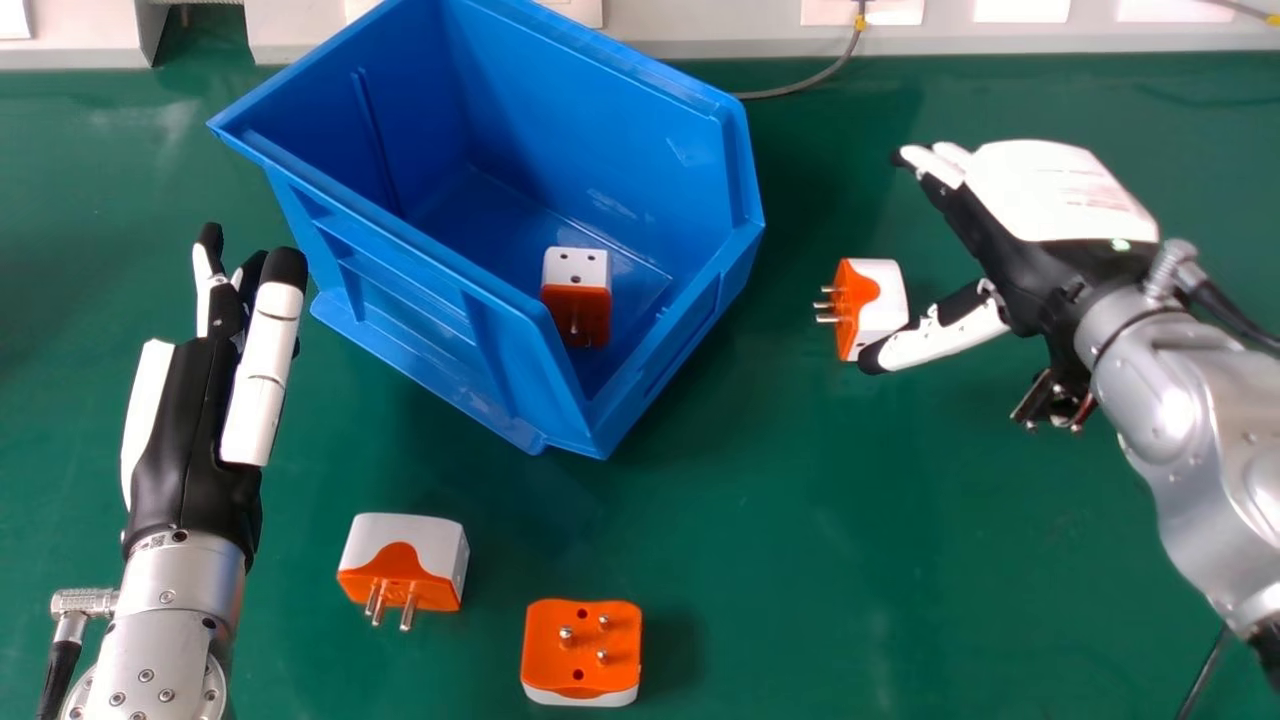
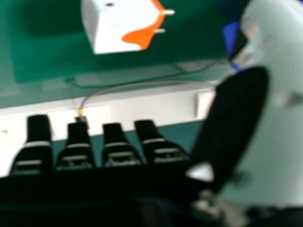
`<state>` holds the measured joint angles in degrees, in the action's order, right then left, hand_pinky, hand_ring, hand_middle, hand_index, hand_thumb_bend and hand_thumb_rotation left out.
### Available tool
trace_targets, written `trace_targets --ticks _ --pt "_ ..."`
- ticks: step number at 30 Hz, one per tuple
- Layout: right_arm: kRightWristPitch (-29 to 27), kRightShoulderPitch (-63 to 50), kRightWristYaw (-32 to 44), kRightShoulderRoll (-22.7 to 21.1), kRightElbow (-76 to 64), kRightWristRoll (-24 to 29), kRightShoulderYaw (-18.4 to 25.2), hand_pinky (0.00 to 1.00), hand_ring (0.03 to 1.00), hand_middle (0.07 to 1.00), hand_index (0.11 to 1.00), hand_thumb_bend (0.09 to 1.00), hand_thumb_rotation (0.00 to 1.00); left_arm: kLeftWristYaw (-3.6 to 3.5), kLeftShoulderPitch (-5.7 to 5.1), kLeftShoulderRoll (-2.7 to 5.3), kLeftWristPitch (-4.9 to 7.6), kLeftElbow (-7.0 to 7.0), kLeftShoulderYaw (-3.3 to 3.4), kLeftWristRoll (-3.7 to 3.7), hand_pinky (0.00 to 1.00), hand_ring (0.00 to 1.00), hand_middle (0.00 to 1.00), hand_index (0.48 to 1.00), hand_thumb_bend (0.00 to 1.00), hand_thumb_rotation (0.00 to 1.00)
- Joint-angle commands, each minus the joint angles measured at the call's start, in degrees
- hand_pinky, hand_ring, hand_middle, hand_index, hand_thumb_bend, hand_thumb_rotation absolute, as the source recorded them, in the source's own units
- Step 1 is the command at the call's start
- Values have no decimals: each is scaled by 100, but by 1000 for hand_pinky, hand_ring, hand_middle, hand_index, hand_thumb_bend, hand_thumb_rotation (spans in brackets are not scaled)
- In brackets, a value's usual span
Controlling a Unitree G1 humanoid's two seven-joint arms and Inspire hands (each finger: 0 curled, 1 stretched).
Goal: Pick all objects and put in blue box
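There were four white-and-orange plug adapters [image 1: 400, 550], one inside and three outside the single blue storage bin [image 1: 600, 110]. There were also two robot hands, one left hand [image 1: 190, 450] and one right hand [image 1: 1045, 200], and one green tabletop [image 1: 800, 560].

The box [image 1: 400, 300] is showing plain blue. Each adapter [image 1: 405, 550] is pairing orange with white; the table [image 1: 800, 560] is showing green.

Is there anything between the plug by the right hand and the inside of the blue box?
Only the wall of the blue box, on the side facing the plug; nothing else visible stands between them.
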<state>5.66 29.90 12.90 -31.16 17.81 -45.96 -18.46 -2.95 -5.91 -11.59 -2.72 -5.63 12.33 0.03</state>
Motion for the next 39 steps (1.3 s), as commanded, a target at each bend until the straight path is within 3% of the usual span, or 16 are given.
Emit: trace_targets --ticks 1,18,26,34,39 --pt "-196 435 44 -164 303 -160 -161 841 928 948 923 687 393 -5 34 -29 4 -175 10 -33 916 979 984 997 632 1000" --pt "-989 1543 -124 -132 2051 -624 -989 853 930 939 904 663 398 -45 -93 -20 -42 -338 57 -105 920 981 985 999 624 1000" --pt "-1099 1776 -270 -23 2527 -680 -1191 857 926 926 893 655 396 -45 -228 0 -187 -610 52 -111 920 981 985 999 625 1000" --pt "-1093 1906 -261 51 2735 -682 -1316 849 916 908 868 632 390 -60 -274 -13 -311 -750 75 -137 920 981 985 1000 630 1000" --pt "-1009 1976 -225 167 2865 -652 -1340 847 913 904 863 622 390 -60 -257 -21 -338 -734 90 -146 919 981 985 1000 631 1000"
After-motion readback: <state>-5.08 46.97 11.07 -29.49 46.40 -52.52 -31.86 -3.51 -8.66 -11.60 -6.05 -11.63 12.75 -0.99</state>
